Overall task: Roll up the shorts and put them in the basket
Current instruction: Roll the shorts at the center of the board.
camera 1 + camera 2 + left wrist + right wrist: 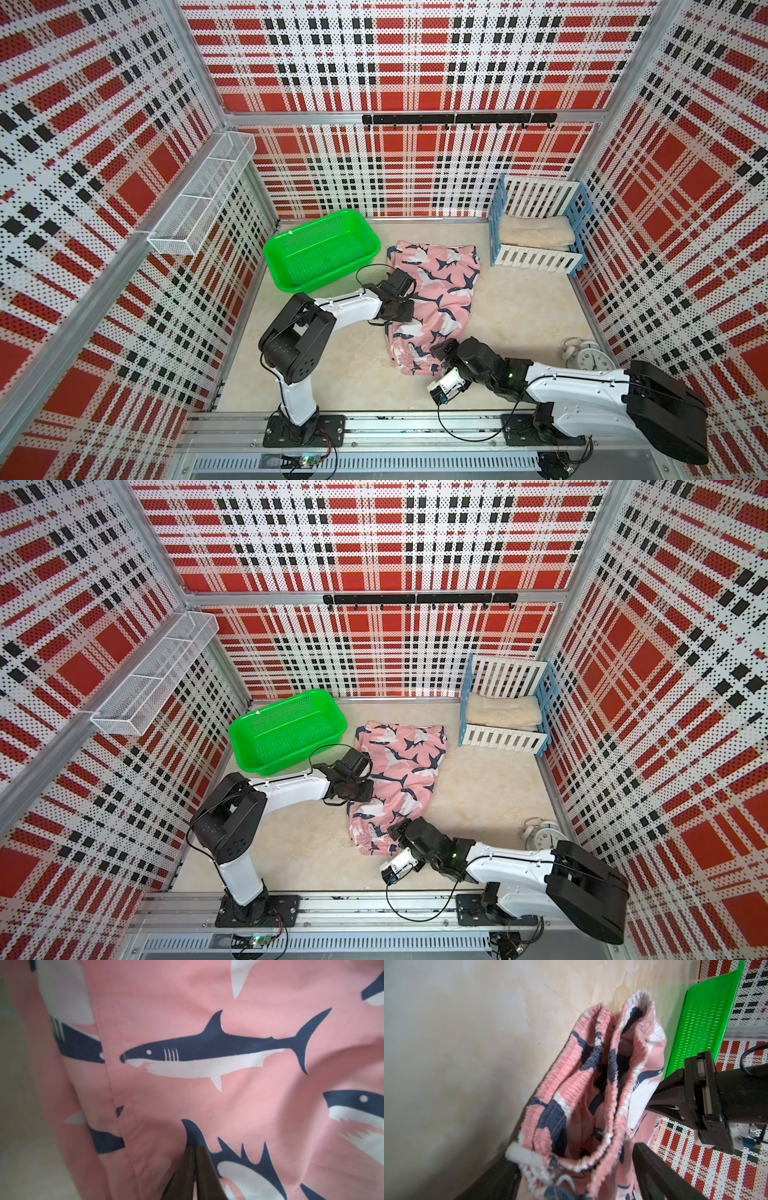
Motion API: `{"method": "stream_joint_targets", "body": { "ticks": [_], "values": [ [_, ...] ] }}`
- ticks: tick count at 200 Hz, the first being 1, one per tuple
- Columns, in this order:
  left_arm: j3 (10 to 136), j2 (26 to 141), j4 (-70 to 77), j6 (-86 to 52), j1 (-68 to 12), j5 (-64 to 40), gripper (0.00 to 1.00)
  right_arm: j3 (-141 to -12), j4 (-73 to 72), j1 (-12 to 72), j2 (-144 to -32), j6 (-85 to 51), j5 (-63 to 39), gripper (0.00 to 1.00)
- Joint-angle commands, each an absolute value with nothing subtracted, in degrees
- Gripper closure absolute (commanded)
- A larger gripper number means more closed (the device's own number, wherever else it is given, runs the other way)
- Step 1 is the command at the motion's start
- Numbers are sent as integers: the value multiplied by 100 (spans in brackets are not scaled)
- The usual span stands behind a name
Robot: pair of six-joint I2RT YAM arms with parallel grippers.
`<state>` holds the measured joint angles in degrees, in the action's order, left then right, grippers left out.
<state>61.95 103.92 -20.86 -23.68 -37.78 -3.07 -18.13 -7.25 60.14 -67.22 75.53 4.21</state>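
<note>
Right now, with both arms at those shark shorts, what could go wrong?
1. The right gripper stands open around the bunched waistband of the shorts. When it closes, it might catch only some layers, and the roll would start crooked.
2. The left gripper is shut, with its tips on the fabric near the left edge of the shorts. A roll coming toward it could bunch up there.
3. The left arm lies close by the green basket and might nudge it.

Both top views look steeply down over the whole table (pixel 519 316); wrist views sit close on the shorts (pixel 249 1105).
</note>
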Motion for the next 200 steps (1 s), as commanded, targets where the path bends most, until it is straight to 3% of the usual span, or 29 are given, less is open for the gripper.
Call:
{"method": "stream_joint_targets", "body": {
  "ticks": [1,9,20,40,62,78,99,122,146,171,184,200],
  "values": [
    [6112,10450,-1976,-2281,-3718,-390,90,-1775,-958,6137,-6769,7241,308,35],
    [6106,10436,-1976,-2272,-3718,-395,90,-1856,-735,6144,-6745,7077,266,54],
    [6086,10399,-1972,-2268,-3716,-387,90,-1924,-506,6144,-6696,6800,246,71],
    [6049,10232,-1896,-2278,-3702,-194,88,-1978,-426,6137,-6598,6214,216,90],
    [5961,9809,-1638,-2170,-3683,-90,81,-2360,212,6029,-6615,5318,-253,100],
    [5772,9344,-1255,-1889,-3650,-232,67,-2602,600,5862,-6671,4786,-716,100],
    [5435,8779,-547,-1522,-3480,-1141,45,-2669,737,5547,-6587,4367,-1205,100],
    [4954,8405,334,-1564,-3357,-2630,39,-2712,1027,5070,-6358,4184,-1627,100],
    [4238,7875,1066,-1460,-3827,-2693,33,-2786,1575,4598,-6180,4384,-1746,100],
    [3776,7480,1096,-1493,-4351,-1706,28,-2742,1585,4125,-5902,4587,-1686,100],
    [3354,7158,1362,-1513,-4766,-548,14,-2756,1549,3916,-5867,4599,-1672,100],
    [2662,6604,1940,-828,-5475,492,6,-2769,1528,3818,-5855,4605,-1684,100]
  ]
}}
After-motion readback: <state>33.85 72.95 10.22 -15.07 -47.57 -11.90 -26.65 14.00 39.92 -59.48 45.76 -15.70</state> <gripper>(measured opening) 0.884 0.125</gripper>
